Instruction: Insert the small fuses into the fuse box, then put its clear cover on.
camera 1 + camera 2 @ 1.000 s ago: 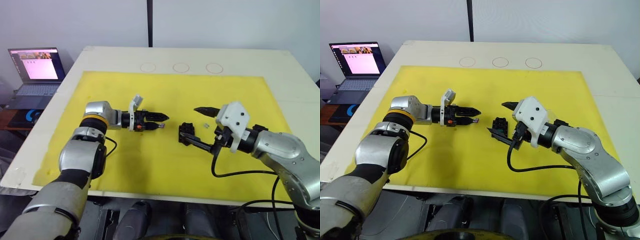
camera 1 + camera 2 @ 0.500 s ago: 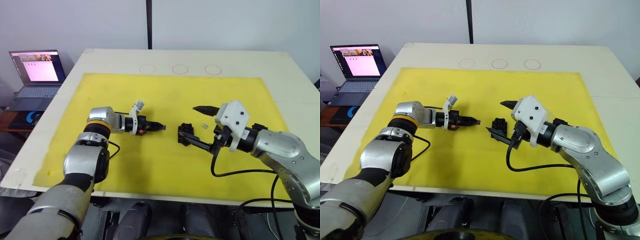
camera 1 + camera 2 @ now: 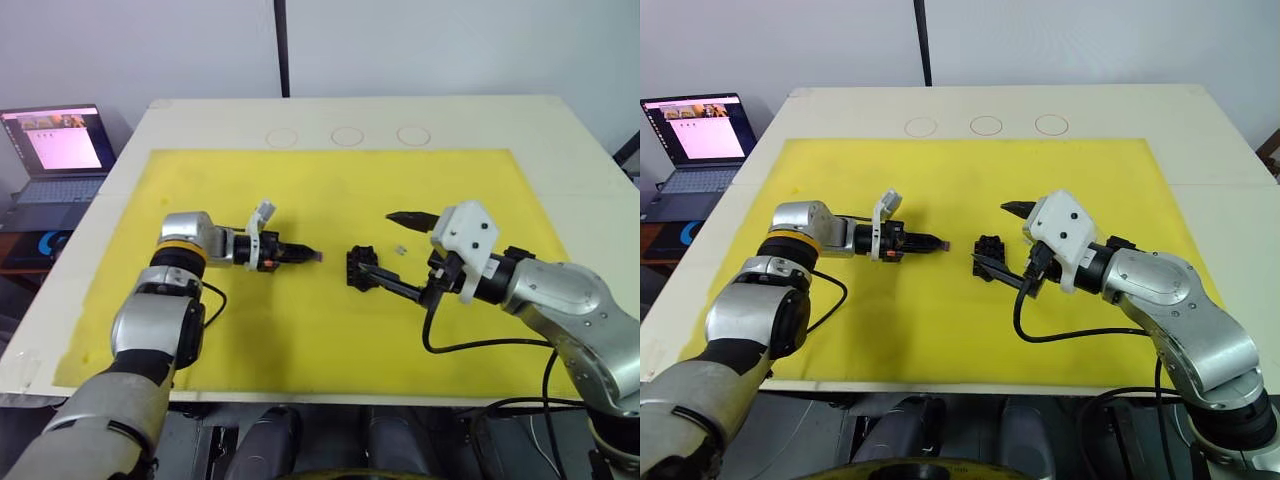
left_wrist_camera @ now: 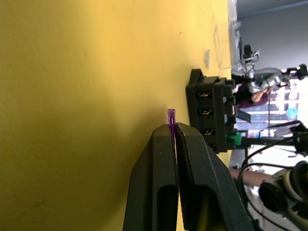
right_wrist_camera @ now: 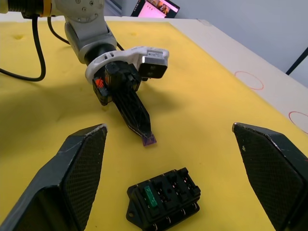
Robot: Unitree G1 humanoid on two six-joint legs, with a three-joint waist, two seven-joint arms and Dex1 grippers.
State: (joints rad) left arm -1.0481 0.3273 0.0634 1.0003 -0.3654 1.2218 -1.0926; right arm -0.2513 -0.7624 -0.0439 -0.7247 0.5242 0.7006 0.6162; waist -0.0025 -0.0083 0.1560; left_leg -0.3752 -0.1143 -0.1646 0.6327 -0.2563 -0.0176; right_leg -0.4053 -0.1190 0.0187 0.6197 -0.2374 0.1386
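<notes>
My left gripper (image 3: pixel 316 257) is shut on a tiny purple fuse (image 4: pixel 171 117) that sticks out of its fingertips just above the yellow mat. The fuse box (image 3: pixel 358 269), a small black block, lies on the mat a short way to the right of that fuse. One green fuse (image 5: pixel 150 196) sits in an end slot. My right gripper (image 3: pixel 377 245) stands wide open, with the box near its lower finger (image 3: pixel 398 288) and nothing held. The clear cover (image 4: pixel 222 43) lies faintly visible on the mat beyond the box, beside a small pale piece (image 3: pixel 402 250).
The yellow mat (image 3: pixel 300 340) covers most of the cream table (image 3: pixel 570 140). Three drawn circles (image 3: pixel 347 136) mark the table's far side. An open laptop (image 3: pixel 55 150) stands off the table to the left.
My left gripper's fingers have shut on the purple fuse. The head view has shifted; the right arm holds its place by the box.
</notes>
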